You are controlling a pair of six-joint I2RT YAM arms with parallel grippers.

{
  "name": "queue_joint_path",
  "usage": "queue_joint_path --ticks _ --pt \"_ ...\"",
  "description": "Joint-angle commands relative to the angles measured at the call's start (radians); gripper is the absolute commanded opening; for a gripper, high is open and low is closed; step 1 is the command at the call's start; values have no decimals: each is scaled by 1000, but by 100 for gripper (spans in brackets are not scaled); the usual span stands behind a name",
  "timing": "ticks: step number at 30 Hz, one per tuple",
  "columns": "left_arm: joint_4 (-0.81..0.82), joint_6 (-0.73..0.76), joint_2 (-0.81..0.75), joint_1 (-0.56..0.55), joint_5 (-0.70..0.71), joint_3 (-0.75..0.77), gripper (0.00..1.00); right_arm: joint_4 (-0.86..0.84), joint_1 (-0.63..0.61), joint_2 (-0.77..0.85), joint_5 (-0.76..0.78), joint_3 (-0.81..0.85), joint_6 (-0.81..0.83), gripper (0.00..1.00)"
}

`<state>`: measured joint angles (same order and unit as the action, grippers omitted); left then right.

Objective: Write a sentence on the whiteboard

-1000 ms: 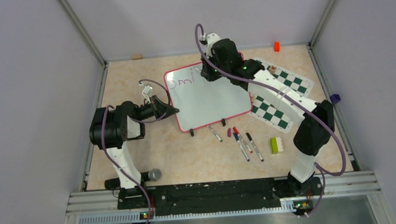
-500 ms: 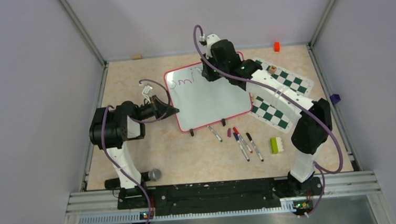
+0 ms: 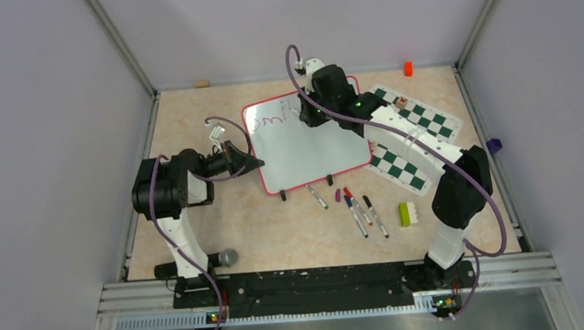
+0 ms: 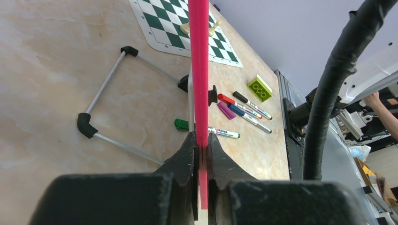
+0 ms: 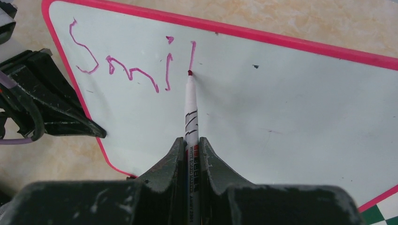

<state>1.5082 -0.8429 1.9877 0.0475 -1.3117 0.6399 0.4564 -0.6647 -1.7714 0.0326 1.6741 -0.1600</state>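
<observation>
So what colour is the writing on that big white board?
Magenta-pink, handwritten marker lettering on the glossy white whiteboard; clearest in the right wrist view.

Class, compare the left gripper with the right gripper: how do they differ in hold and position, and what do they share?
1. The left gripper clamps the whiteboard by its red rim; the right gripper clamps a marker.
2. The left gripper sits at the board's edge; the right gripper hangs over its face, marker tip at the lettering.
Shared: both are shut on something thin.
</observation>
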Motion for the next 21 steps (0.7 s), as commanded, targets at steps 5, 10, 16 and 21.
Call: queue_joint_path --ticks 5,10,16,21 --pt "110 39 -19 -21 -67 19 0 17 12 65 -29 -63 2 0" --pt "110 39 -19 -21 -67 18 0 18 11 77 -56 -77 -2 0" --pt "110 39 -21 -20 -66 18 0 29 12 83 -59 -67 -2 0" --pt "110 39 -21 -21 -67 19 0 31 12 98 -62 -35 -4 0"
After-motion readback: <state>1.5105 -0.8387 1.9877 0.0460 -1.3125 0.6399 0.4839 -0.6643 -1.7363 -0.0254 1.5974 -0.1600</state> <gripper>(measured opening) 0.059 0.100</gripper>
